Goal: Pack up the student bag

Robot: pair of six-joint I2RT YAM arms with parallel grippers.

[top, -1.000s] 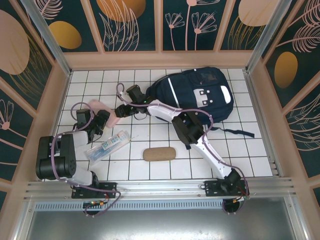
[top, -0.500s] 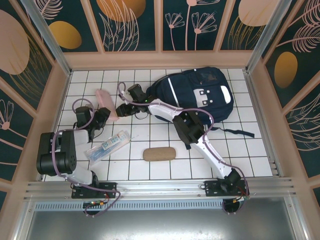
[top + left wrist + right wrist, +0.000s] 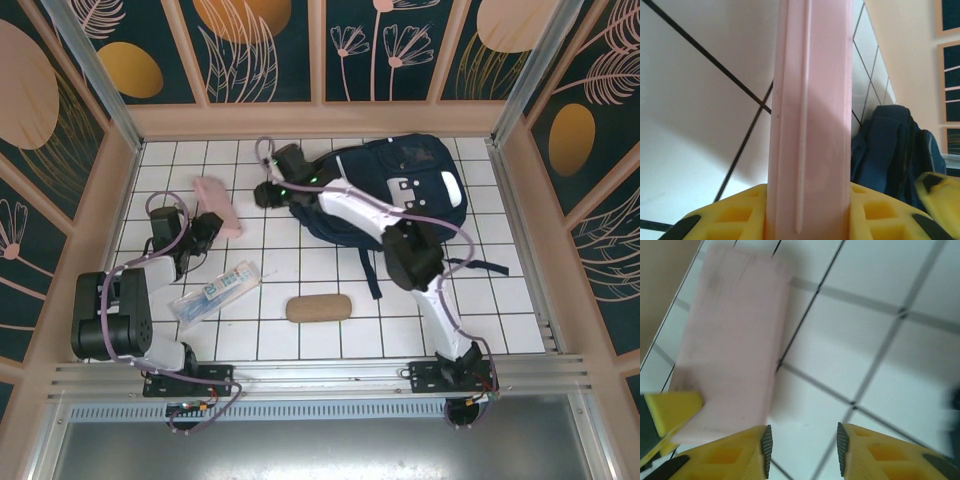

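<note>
The student bag (image 3: 400, 185), a large navy backpack with white stripes, lies at the back right of the tiled floor; a fold of it (image 3: 892, 150) shows in the left wrist view. My left gripper (image 3: 206, 228) (image 3: 807, 212) is shut on one end of a long pink case (image 3: 216, 201) (image 3: 810, 100), whose far end points toward the back. My right gripper (image 3: 264, 195) (image 3: 802, 445) hovers open over bare tile between the case (image 3: 732, 350) and the bag's left edge, with nothing between its fingers.
A brown oval pouch (image 3: 319, 307) lies on the tiles in front. A clear packet with blue print (image 3: 216, 289) lies at the front left. Wooden walls (image 3: 118, 190) close in the floor on three sides. A dark bag strap (image 3: 478, 265) trails to the right.
My left gripper has shut on the pink case. The right gripper has opened, let the case go and drawn back toward the bag.
</note>
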